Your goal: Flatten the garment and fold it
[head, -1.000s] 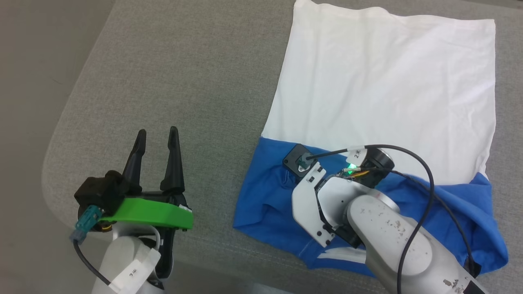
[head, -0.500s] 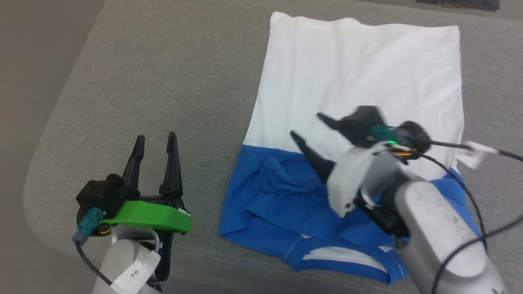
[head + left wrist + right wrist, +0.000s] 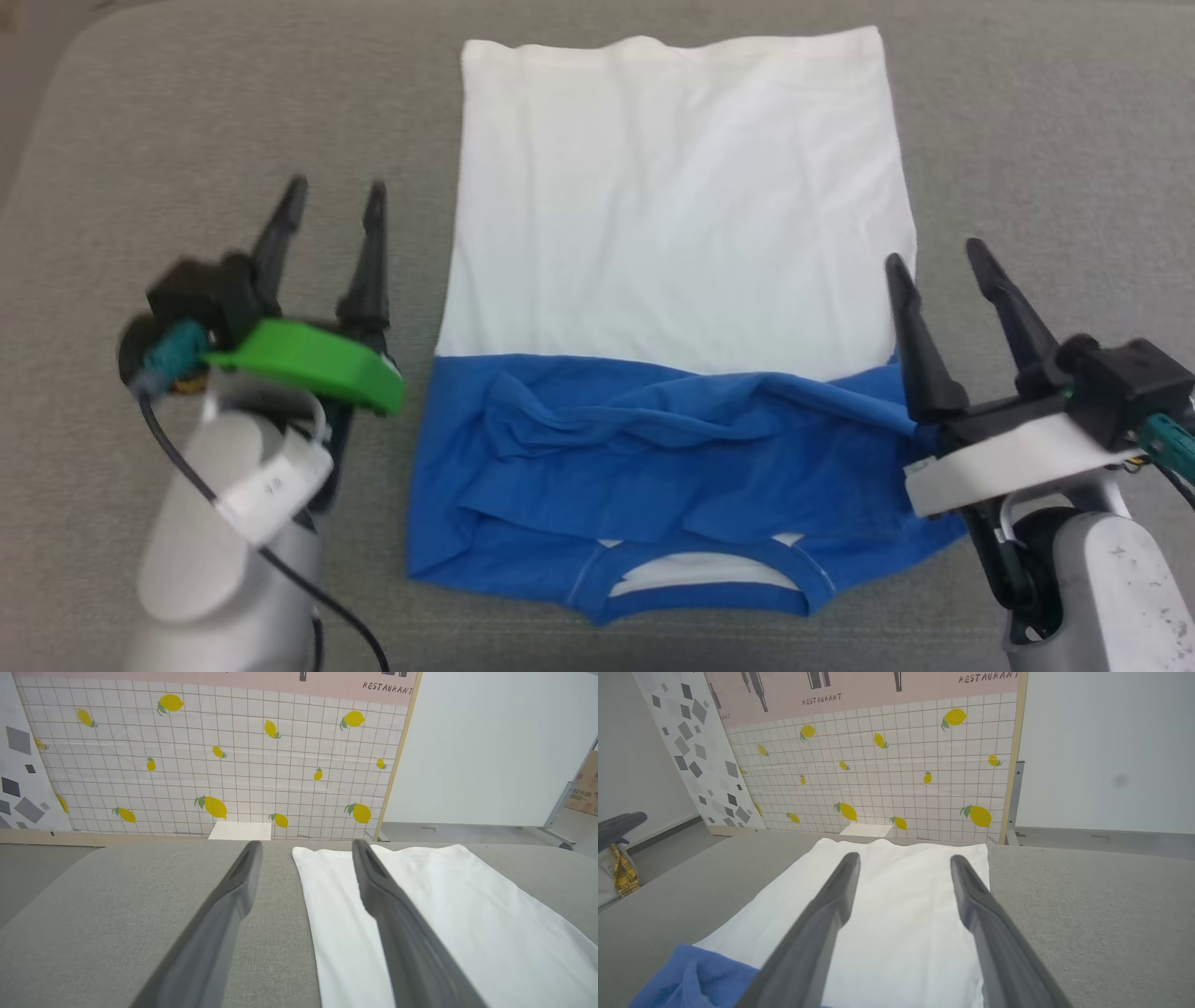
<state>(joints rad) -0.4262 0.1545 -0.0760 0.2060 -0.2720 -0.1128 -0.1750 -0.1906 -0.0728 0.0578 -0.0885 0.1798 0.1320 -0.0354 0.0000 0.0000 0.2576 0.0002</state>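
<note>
1. Grey woven fabric covers the surface (image 3: pixel 187 112), which has a rounded corner at the far left in the head view.
2. Garment (image 3: pixel 672 205) lies in the middle of the surface. Its white body is spread flat and smooth, with the straight hem at the far end.
3. Blue sleeves (image 3: pixel 653 439) are folded in across the near end of the garment. They overlap each other and are rumpled, with creases running sideways.
4. Blue neckband (image 3: pixel 695 579) sits at the near edge, curved, with a sliver of white inside it.
5. Left end effector (image 3: pixel 336 185) is to the left of the garment, over bare surface and apart from the cloth's left edge. Its fingers are spread and point away from the robot, with nothing between them.
6. In the left wrist view, the garment's long white edge runs between the two fingers and off to the right.
7. Right end effector (image 3: pixel 935 252) is at the garment's right edge. Its fingers are spread and empty, and its pale base is just beside the blue sleeve corner. It is held above the cloth, not touching it.
8. In the right wrist view, the white body and far hem lie past the fingers, with blue cloth at the lower left.
9. Lemon-print tiled backdrop (image 3: pixel 210 765) stands behind the surface's far edge, with "RESTAURANT" lettering on its pink band.
</note>
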